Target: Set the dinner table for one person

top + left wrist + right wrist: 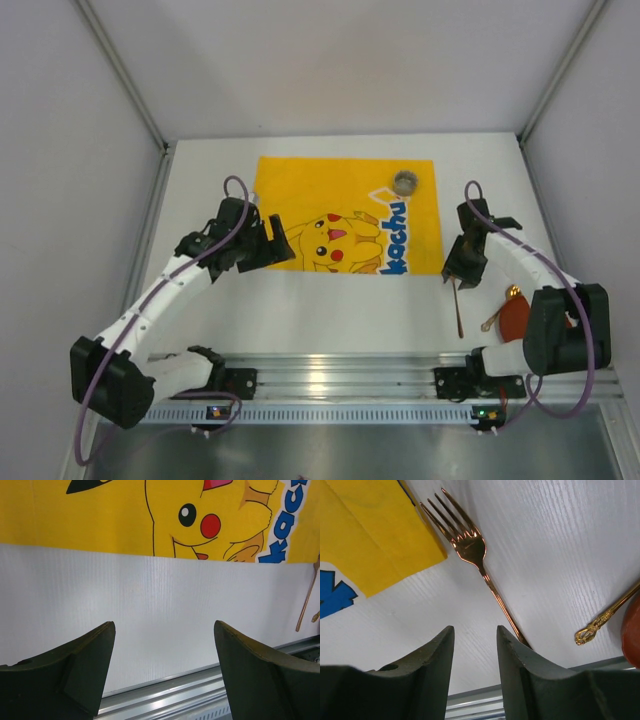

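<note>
Plain white wall panels (340,60) 3 sides, alu corner posts (120,72), ribbed alu rail (340,378) nr front.

Probably a robotics lab, white-walled booth (350,60), aluminium rail (340,375)

Here's the desk (330,310): broad, flat, matte white, a plain rectangle lying level and filling the whole floor of the enclosure. Up close its surface shows a fine, faint linear grain. Its near edge runs straight along the aluminium rail (340,375), and its other three sides meet the pale walls. A yellow mat (300,190) covers the far middle, with bare white on both sides and a wide bare strip in front.
</note>
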`<state>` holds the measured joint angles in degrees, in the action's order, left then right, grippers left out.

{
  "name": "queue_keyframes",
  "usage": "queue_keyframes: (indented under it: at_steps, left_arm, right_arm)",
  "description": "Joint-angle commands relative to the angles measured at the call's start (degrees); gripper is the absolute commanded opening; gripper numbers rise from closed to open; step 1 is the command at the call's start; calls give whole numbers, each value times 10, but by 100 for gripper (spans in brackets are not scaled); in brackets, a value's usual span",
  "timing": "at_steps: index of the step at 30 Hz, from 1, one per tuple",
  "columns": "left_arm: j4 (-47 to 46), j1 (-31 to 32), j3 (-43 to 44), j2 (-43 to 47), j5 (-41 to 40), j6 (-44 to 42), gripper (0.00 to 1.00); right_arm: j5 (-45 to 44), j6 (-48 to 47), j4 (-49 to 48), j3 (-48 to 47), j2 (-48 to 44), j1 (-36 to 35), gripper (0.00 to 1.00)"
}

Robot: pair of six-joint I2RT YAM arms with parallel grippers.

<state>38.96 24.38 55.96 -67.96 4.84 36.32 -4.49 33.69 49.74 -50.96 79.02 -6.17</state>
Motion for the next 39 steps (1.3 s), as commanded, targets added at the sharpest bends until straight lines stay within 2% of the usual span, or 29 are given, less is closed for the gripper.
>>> queue_keyframes:
  at_steps: [1,7,12,17,22,25,28,31,32,39]
  left_arm:
    - [-8,1,-22,53,14,3,85]
    - [17,1,-28,86,-16,-18,86]
    - [16,1,-16,65,-20,-19,86]
    - [23,1,-7,42,-62,-17,86]
    - [16,1,-15,22,-59,-3,86]
    - [11,1,-22,9,-55,5,86]
    - [-2,1,-27,-6,-51,10,86]
    - [-6,1,-14,-22,-35,15,86]
    - [-5,1,-9,-26,-33,15,86]
    - [4,1,23,-38,-36,2,86]
  right_arm:
    - [-16,31,-21,9,-20,5,40]
    - [-30,37,-50,24,2,5,40]
    - [-28,24,-68,30,56,11,37]
    - [-22,11,-90,32,104,21,34]
    - [-15,-13,-96,25,114,44,34]
    - [-3,-28,-104,24,126,49,29]
    - [6,-35,-111,22,149,49,19]
    - [-25,-42,-105,16,169,49,2]
    - [-27,-42,-101,12,174,49,0]
    - [-76,-56,-35,-63,154,49,0]
